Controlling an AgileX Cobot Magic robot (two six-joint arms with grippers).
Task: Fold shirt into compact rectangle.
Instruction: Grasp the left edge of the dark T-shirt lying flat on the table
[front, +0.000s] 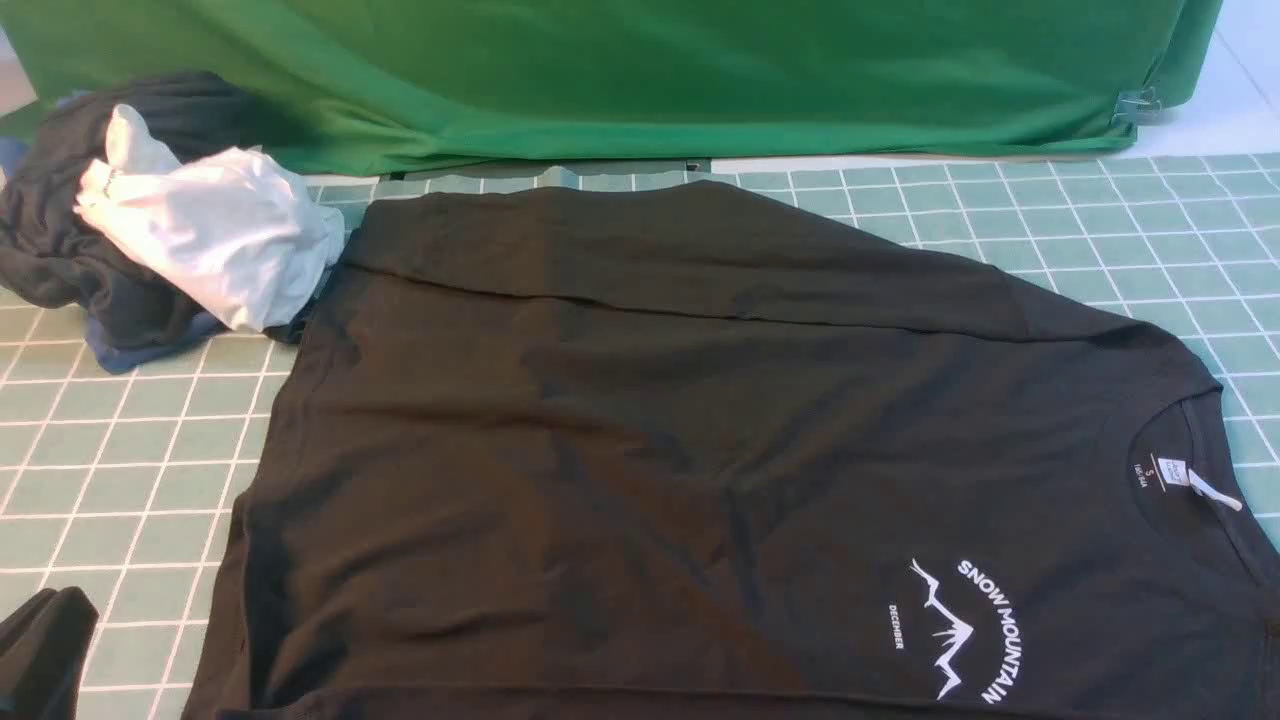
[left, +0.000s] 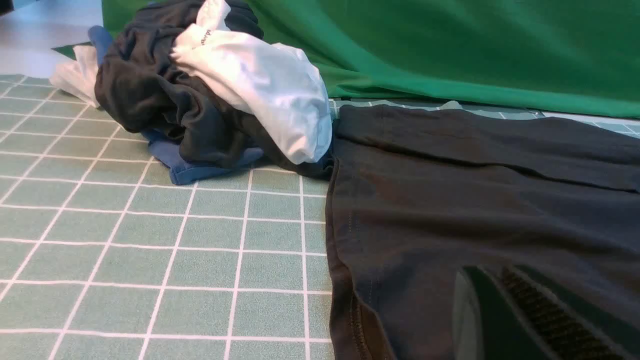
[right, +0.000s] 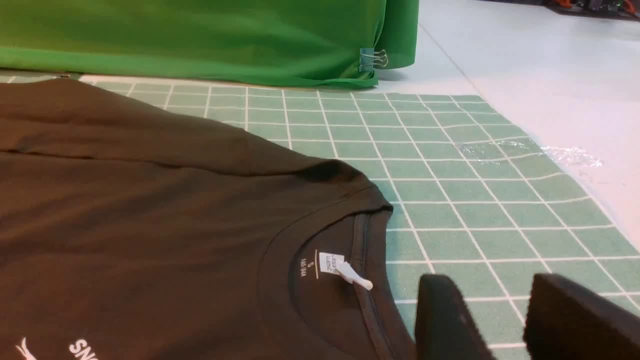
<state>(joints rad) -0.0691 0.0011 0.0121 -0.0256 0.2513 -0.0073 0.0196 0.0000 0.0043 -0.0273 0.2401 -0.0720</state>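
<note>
The black shirt (front: 640, 440) lies spread flat on the green grid mat (front: 120, 470), hem to the left and collar (front: 1180, 450) to the right. Its white mountain print (front: 960, 630) faces up and its white neck label (right: 331, 262) shows inside the collar. A sleeve is folded along the shirt's far edge. My left gripper (left: 487, 280) is shut and empty, raised near the hem (left: 340, 260); its dark tip (front: 55, 610) shows at the front left. My right gripper (right: 492, 290) is open over bare mat just beside the collar, with nothing between its fingers. It is out of the front view.
A dark grey and blue clothes bundle (front: 70, 250) topped by a white garment (front: 220, 235) sits at the back left, touching the shirt's far left corner. Green cloth (front: 640, 70) hangs along the back, held by a binder clip (right: 372, 59). The mat's right edge (right: 575, 165) is taped down.
</note>
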